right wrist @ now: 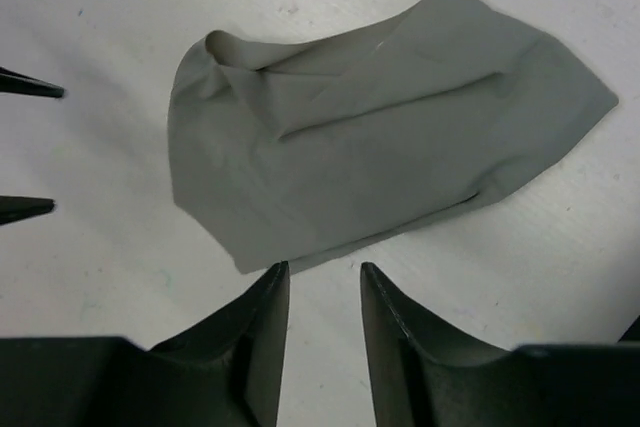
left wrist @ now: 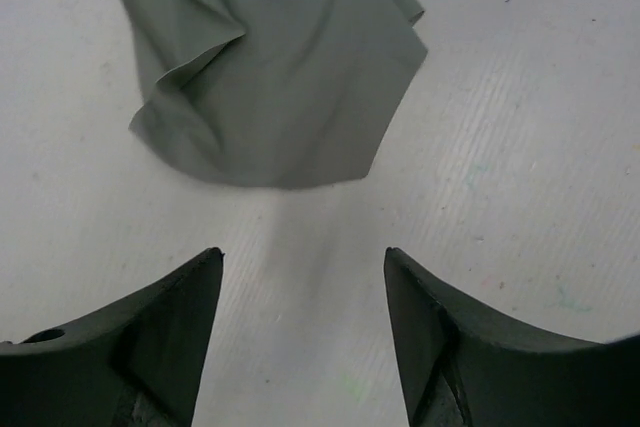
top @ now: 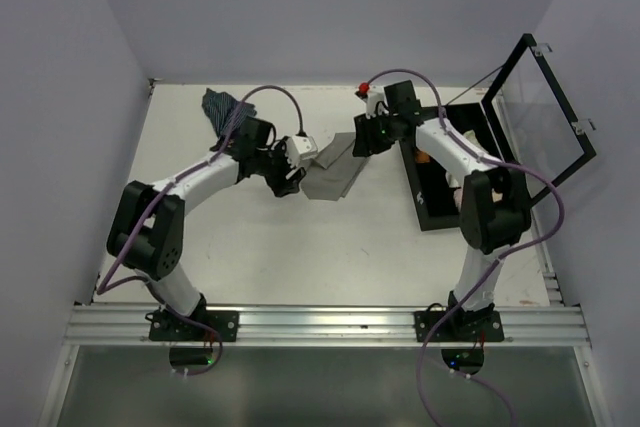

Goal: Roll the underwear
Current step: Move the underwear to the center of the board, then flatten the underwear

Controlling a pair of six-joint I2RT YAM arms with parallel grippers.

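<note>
The grey underwear (top: 335, 172) lies loosely folded and creased on the white table between my two grippers. My left gripper (top: 295, 169) is at its left side, open. In the left wrist view the underwear (left wrist: 280, 77) lies beyond the gripper (left wrist: 303, 255), with bare table between the fingers. My right gripper (top: 366, 137) is at the cloth's far right edge. In the right wrist view that gripper (right wrist: 325, 269) is open, its fingertips just short of the edge of the underwear (right wrist: 370, 147), holding nothing. The left gripper's fingertips (right wrist: 30, 87) show at that view's left edge.
A black box (top: 450, 172) with a raised clear lid (top: 540, 112) stands at the right, under the right arm. A dark patterned cloth (top: 222, 107) lies at the back left. A small red part (top: 364, 89) sits on the right gripper, at its camera cable.
</note>
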